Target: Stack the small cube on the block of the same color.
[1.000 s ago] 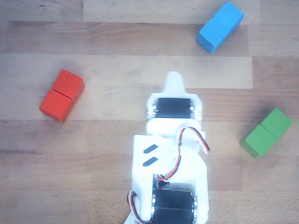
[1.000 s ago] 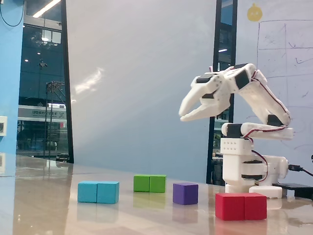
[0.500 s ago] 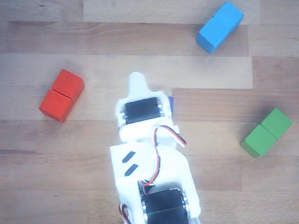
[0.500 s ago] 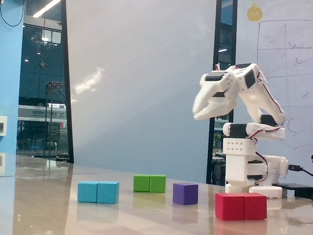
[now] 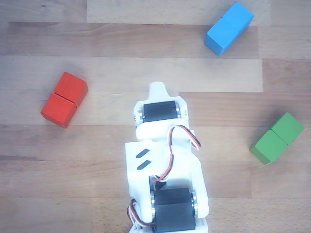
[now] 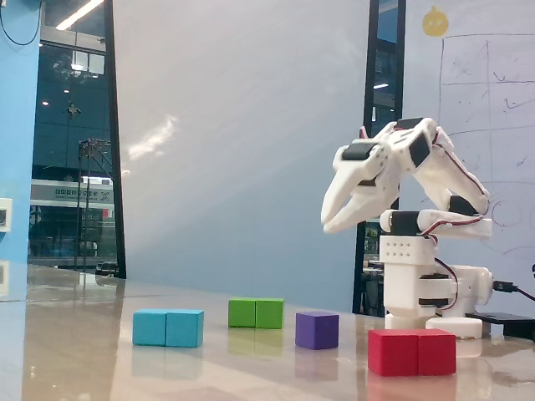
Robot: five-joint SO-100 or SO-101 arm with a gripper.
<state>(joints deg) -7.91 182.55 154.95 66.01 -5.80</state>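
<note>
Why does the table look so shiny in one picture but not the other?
In the fixed view, the low camera catches window light bouncing off the table, faintly mirroring the sky-blue block; the other view looks straight down, so the wood stays matte, a little soft.

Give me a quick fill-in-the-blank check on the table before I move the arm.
1. In the fixed view, the small cube sits on the ____.
2. The gripper hangs in the air and holds ____.
3. In the other view, the oblong block at the left is ____.
4. Each oblong block, like the sky-blue block, has a ____ across its middle.

Missing words: table; nothing; red; seam
</note>
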